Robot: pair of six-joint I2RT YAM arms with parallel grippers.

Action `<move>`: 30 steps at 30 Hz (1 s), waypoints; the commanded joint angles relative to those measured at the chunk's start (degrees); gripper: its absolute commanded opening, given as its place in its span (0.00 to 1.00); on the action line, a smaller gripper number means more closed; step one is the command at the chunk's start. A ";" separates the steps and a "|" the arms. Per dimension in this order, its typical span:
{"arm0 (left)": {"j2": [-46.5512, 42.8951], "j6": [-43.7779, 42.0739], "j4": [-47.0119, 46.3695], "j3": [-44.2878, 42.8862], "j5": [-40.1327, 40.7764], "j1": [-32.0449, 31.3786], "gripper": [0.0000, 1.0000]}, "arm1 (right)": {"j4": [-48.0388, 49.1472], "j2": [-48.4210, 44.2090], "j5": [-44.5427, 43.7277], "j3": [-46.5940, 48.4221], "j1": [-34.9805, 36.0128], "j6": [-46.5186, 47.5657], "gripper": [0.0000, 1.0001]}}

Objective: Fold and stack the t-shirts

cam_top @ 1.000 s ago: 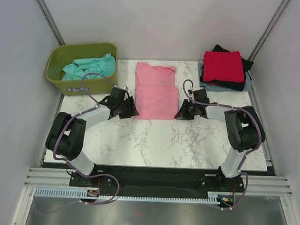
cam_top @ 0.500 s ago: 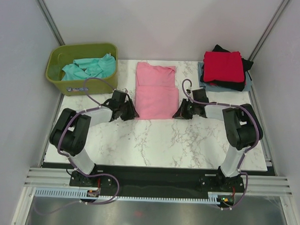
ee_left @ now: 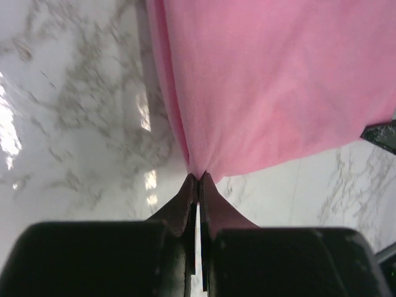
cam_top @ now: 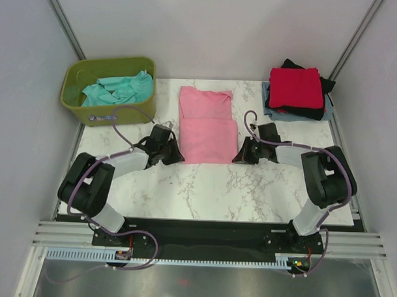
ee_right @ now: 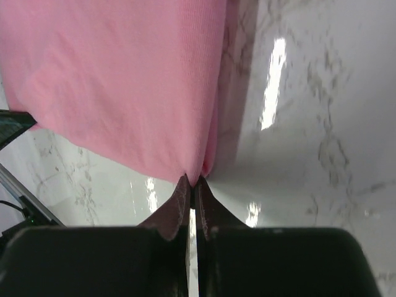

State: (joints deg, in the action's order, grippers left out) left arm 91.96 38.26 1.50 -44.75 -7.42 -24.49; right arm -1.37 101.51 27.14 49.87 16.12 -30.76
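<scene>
Left gripper [ee_left: 198, 180] is pinching the near-left corner of the pink t-shirt [ee_left: 278, 80], jaws clamped tight on cloth. Right gripper [ee_right: 193, 182] is doing the same at the near-right corner. Against a second ago, both are sitting closer to the arm bases, so the shirt's near hem is sliding toward them across the table [cam_top: 249, 189] and the panel is lying straighter. Likely they are smoothing it before the next fold. Red t-shirt [cam_top: 294, 87] is topping the finished stack far right, and the teal t-shirt [cam_top: 119, 88] is waiting in the green tub [cam_top: 76, 105].
</scene>
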 commanded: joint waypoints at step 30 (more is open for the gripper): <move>-42.66 9.56 42.10 -10.00 9.61 -18.58 0.02 | -37.83 -48.97 -6.39 4.09 3.39 -3.87 0.00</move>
State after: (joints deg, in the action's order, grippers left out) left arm 47.27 49.65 40.77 -52.21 -1.78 -43.27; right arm -38.46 48.99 23.83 50.19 19.62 -36.77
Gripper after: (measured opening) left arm 0.033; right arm 0.054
